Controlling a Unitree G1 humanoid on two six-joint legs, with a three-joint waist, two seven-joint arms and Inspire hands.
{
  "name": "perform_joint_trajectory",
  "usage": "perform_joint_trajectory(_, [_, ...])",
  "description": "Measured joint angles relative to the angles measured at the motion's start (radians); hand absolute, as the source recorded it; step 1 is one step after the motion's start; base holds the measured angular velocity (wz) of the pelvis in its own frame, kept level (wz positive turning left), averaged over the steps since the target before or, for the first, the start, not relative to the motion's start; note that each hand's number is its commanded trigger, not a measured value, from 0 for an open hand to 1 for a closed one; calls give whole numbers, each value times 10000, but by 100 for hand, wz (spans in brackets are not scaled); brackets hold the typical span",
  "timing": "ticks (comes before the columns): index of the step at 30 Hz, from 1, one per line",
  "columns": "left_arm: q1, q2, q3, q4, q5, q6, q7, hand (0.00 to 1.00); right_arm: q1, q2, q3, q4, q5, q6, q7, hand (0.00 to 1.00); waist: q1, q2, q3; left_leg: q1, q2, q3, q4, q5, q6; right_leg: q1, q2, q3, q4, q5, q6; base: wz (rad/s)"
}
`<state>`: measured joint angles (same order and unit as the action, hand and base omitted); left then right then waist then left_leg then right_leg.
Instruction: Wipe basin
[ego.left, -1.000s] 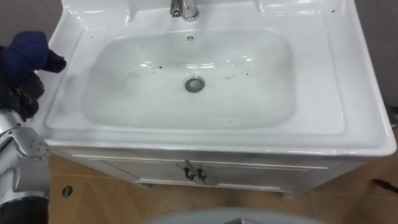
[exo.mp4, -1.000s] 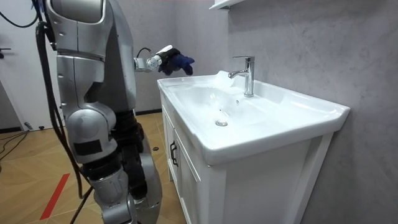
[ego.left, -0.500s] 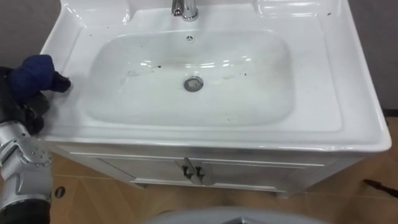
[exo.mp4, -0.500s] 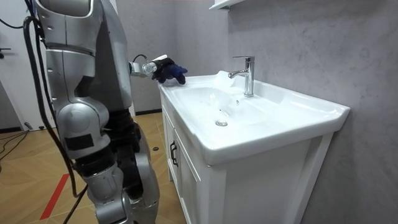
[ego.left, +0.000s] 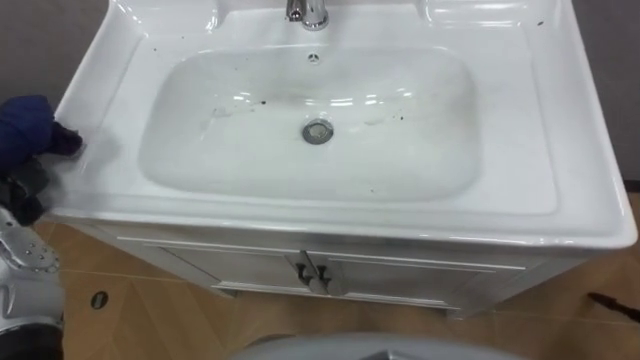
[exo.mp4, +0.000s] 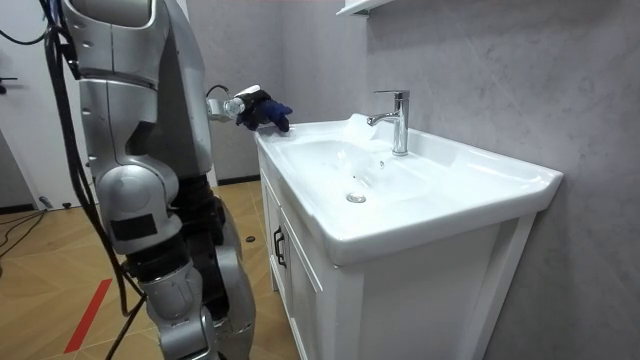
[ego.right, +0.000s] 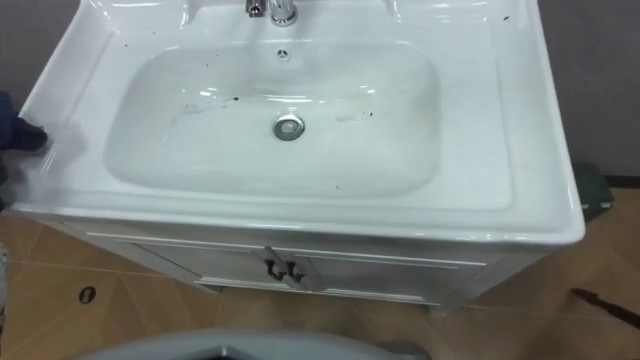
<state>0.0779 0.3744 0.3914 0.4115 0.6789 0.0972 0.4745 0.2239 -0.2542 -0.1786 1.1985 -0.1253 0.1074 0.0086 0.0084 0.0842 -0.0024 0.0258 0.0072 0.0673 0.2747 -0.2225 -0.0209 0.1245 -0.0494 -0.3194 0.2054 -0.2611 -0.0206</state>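
Gripping a bunched blue cloth (ego.left: 28, 122) in the curled left hand (ego.left: 20, 195), right at the left edge of the basin (ego.left: 95, 150); touching the rim or just shy of it, hard to tell. Standing close to the left front corner of the white cabinet (ego.left: 420, 278), going by the room view.

Not yet into the bowl, to judge from the dark specks (ego.left: 258, 100) scattered over the back slope and the floor around the drain (ego.left: 318, 131).

- Lift the cloth over the rim and down inside, then press it flat instead of dabbing with a knuckled lump.
- Sweep from the left wall toward the drain in overlapping passes.
- Go twice over the specks on the back slope and the few near the front.
- Hold firmly to avoid losing the cloth on the glossy glaze.
- Steer clear of the tap (ego.left: 310, 12) when reaching back.
- Leave the flat ledge around the bowl for last.
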Motion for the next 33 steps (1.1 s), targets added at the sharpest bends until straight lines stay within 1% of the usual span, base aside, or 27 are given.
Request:
perform_joint_trajectory(5, [-1, 3, 0, 0, 4, -1, 227, 0, 10, 0, 5, -19, 3, -4, -20, 0, -26, 4, 1, -4, -11, -41, -12, 0, 0, 36, 2, -40, 7, 1, 1, 1])
perform_joint_trajectory(7, [-28, 6, -1, -13, 9, -5, 255, 0, 29, 0, 5, -18, 3, -45, -25, 0, -48, 37, 4, 0, -15, -63, -17, 0, 0, 52, -1, -66, 6, 1, 1, 3])
perform_joint_trajectory(11, [-149, 6, -3, -13, 7, -71, 264, 0, 30, 0, 20, -16, 3, -114, -27, 0, -65, 86, 34, 35, -24, -126, -19, 0, 0, 121, -2, -118, -1, 1, 1, 5])
perform_joint_trajectory(13, [-211, 6, -3, -16, 0, -181, 439, 0, 33, 0, 24, -15, 5, -197, -43, 0, -50, 122, 46, 41, -25, -125, -19, 0, 0, 124, -4, -115, -1, 0, 1, 0])
perform_joint_trajectory(17, [-278, 12, -2, -261, -11, -219, 644, 0, 40, 0, 25, -25, 1, -248, -44, 0, -42, 170, 69, 27, -33, -129, -19, 0, 0, 80, -12, -82, -16, -3, 4, 0])
perform_joint_trajectory(19, [-302, 33, -2, -473, -11, -357, 692, 0, 35, 0, 37, -24, -7, -260, -43, 0, -45, 176, 64, 26, -36, -132, -18, 0, 0, 81, -12, -77, -15, -2, 4, 0])
perform_joint_trajectory(21, [-305, 65, -2, -482, -11, -423, 697, 0, 41, 0, 45, -24, -8, -318, -43, 0, -63, 190, 53, 27, -35, -135, -18, 0, 0, 81, -7, -71, -11, -2, 4, 0])
perform_joint_trajectory(26, [-304, 64, -2, -832, -15, -436, 696, 0, 62, 0, 45, -12, -3, -300, -33, 0, -63, 175, 41, 15, -37, -141, -19, 0, 0, 90, -3, -82, -3, -2, 4, 0])
perform_joint_trajectory(30, [-304, 65, -2, -1004, -15, -435, 696, 0, 17, 0, 44, -12, -2, -282, 8, 0, -57, 117, 8, 28, -44, -144, -35, 0, -1, 130, -2, -89, -17, -2, 4, 0])
perform_joint_trajectory(33, [-306, 64, -3, -1207, -25, -444, 696, 0, -25, 0, 48, -6, 17, -281, 15, 0, -56, 69, 6, 31, -46, -140, -40, 1, -1, 132, 2, -112, -17, -2, 4, 0])
